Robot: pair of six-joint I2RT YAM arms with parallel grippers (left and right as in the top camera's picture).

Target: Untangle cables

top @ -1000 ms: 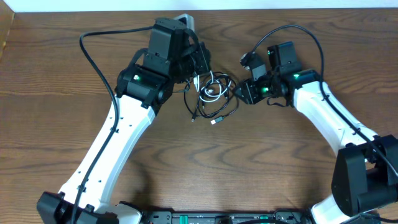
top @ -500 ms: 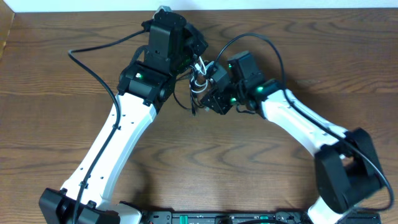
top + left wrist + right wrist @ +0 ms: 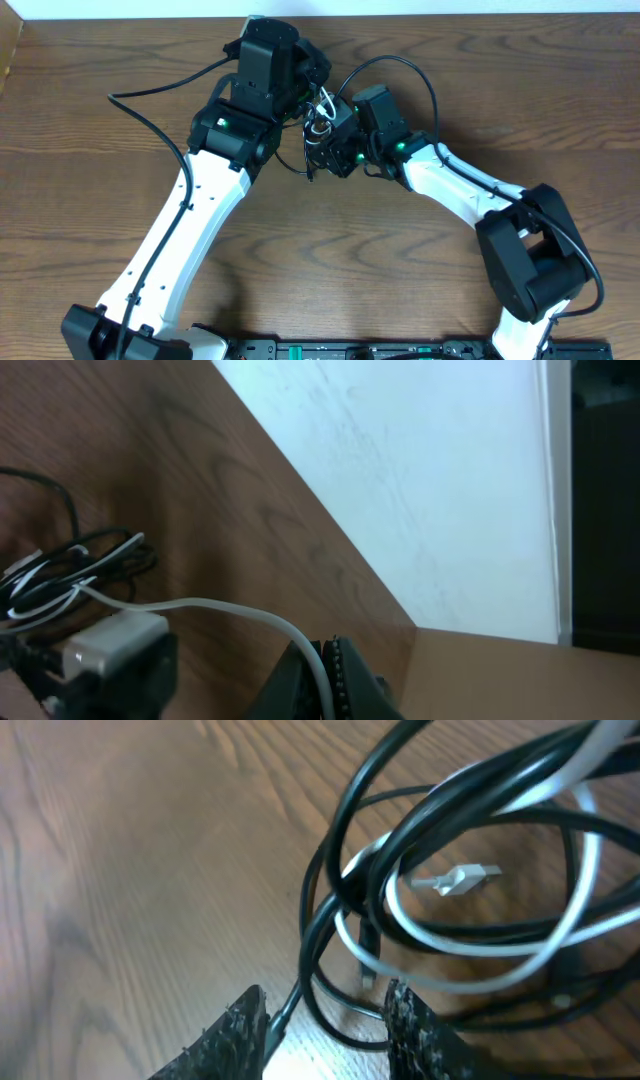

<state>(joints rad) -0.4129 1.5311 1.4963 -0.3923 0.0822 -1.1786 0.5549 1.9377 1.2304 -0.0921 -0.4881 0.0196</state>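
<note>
Brown wood-grain desk [image 3: 100,150] runs back to a white wall [image 3: 400,480], and up toward its 12 o'clock edge both sets of jaws crowd over one small knot. That knot is a thin white cable [image 3: 470,935] and a thin black cable [image 3: 340,870], looped through each other; whether it hangs clear of the wood I cannot tell. The left jaws are pressed together on a strand of the white cable, which arcs away from them toward 10 o'clock and into the bundle. The right jaws stand apart, gripping nothing, low over the wood. From them the tangle lies close by at 12 to 1 o'clock. One black strand drops out of it toward 6 o'clock, passing straight through the gap between them. It runs across the closing line, so I judge a plain squeeze would catch black alone, with the white loops sitting further off at 1 o'clock.
</note>
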